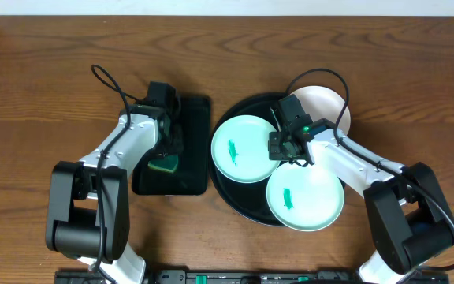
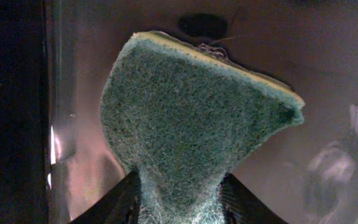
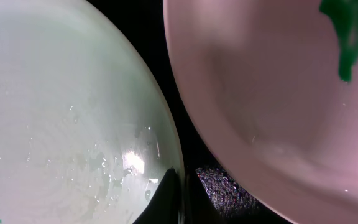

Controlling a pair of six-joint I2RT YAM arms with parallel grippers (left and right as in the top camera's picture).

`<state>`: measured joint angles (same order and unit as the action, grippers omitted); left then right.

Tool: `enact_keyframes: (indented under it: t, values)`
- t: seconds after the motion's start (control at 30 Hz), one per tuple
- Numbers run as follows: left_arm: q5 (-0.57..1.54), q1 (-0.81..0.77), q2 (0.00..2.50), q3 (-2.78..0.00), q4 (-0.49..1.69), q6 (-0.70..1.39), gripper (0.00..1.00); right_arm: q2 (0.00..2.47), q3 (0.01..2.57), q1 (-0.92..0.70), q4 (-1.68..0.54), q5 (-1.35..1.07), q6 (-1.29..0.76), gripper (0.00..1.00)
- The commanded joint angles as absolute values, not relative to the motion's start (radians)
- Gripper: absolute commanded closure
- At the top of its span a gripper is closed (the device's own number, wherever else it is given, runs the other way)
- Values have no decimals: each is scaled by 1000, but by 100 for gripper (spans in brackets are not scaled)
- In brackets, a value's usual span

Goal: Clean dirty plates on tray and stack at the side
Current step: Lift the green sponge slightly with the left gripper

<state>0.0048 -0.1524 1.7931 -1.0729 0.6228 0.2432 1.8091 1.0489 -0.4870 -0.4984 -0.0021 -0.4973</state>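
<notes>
Two pale mint-green plates lie on the round black tray (image 1: 225,189), one at the left (image 1: 243,148) and one at the front right (image 1: 310,201). Each has a green smear. A white plate (image 1: 328,106) sits at the tray's back right, partly hidden by my right arm. My right gripper (image 1: 287,148) is down between the left mint plate and the white plate. In the right wrist view its fingers (image 3: 188,196) are shut on the rim of the mint plate (image 3: 73,112), beside the other plate (image 3: 272,93). My left gripper (image 1: 166,154) is closing on a green sponge (image 2: 191,118).
A smaller rectangular black tray (image 1: 191,118) lies left of the round tray. The sponge (image 1: 164,166) and my left gripper (image 2: 179,190) are over it. The wooden table (image 1: 38,87) surrounds both trays.
</notes>
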Motion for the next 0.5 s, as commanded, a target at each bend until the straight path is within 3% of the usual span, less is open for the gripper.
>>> enact_keyframes:
  t: [0.0,0.13,0.4,0.47]
  values:
    - [11,-152,1794,-1050,626,249,60,1818,1043,-498,-491,-15,-501,99]
    - [12,-152,1794,-1049,626,249,64,1818,1043,-498,-491,-15,-501,99]
    - [12,-152,1794,-1049,622,249,92,1818,1043,-498,-490,-15,-501,99]
    - [11,-152,1794,-1049,622,249,92,1818,1043,-498,-490,-15,-501,99]
